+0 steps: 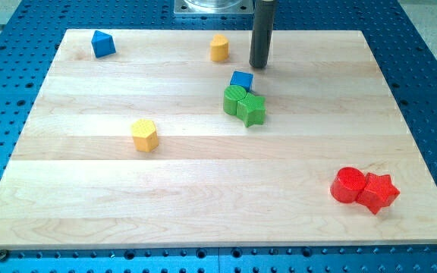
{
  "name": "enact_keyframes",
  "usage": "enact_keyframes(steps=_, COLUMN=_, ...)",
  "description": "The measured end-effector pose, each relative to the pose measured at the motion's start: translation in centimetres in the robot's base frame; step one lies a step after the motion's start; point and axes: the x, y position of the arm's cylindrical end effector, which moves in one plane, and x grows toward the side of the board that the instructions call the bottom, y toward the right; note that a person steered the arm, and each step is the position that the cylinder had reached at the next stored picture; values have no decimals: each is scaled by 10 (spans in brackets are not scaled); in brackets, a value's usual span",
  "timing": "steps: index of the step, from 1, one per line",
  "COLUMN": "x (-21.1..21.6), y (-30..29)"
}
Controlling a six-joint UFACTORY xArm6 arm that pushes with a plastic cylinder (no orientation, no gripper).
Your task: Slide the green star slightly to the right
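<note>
Pale wooden desk point(89, 174) on blue pegboard: green star point(251, 108) mid-desk, touching green cylinder point(234, 98) and blue cube point(241, 79); no claw, my tip point(259, 66) low behind them; approach from star's left, nudge gently.

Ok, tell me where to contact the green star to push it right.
No hand here, only my tip, low behind the star. Its left side touches the other green block, so probably come from the view's left and push through that block.

Eight blocks on board point(203, 212): two blue point(102, 44) point(242, 80), two yellow point(219, 48) point(145, 135), two green point(235, 99) point(253, 110), two red point(348, 186) point(378, 192).
</note>
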Motion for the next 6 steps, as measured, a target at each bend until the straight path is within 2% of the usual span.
enact_keyframes(steps=3, x=0, y=4)
enact_keyframes(steps=4, x=15, y=-65)
enact_keyframes(steps=5, x=61, y=-107)
enact_keyframes(steps=6, x=124, y=-125)
